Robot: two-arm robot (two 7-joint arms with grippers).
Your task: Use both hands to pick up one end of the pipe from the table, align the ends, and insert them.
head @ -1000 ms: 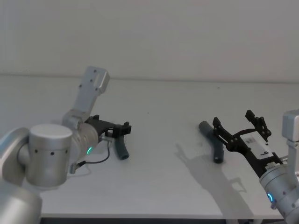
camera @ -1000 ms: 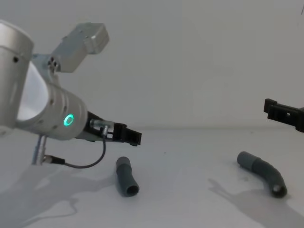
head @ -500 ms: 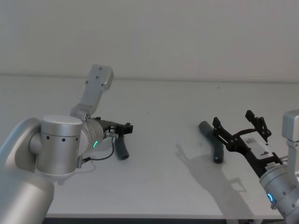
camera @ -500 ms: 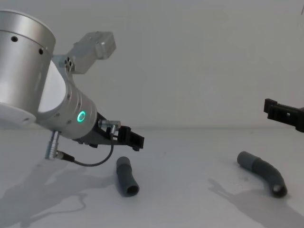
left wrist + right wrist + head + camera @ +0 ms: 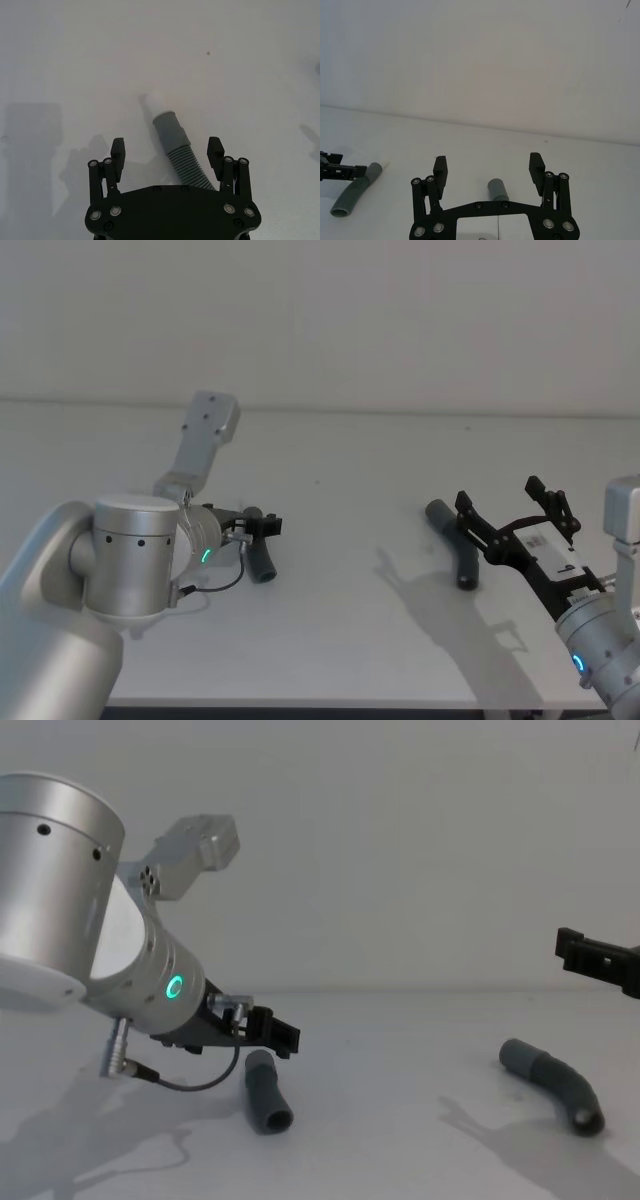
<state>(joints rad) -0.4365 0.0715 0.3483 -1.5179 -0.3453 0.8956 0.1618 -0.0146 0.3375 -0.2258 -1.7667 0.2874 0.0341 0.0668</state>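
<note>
The short pipe piece (image 5: 262,565) lies on the white table (image 5: 350,640) at the left; its narrow cuff with a white tip (image 5: 152,100) points away from me. My left gripper (image 5: 166,145) hovers open just above it, one finger on each side of the corrugated part (image 5: 187,167), not touching; from the chest it (image 5: 278,1036) hangs over the piece (image 5: 265,1095). The longer curved piece (image 5: 455,540) lies at the right. Open and raised, my right gripper (image 5: 500,495) stays a little nearer to me than that piece, whose end (image 5: 496,189) shows between its fingers.
A plain pale wall rises behind the table's far edge. Bare white surface spreads between the two pieces and in front of them. A black cable (image 5: 190,1078) loops under my left wrist near the table. The table's front edge (image 5: 350,702) runs close below both arms.
My left gripper has tilted and come down closer over the short piece. The right arm and both pipe pieces have not moved.
</note>
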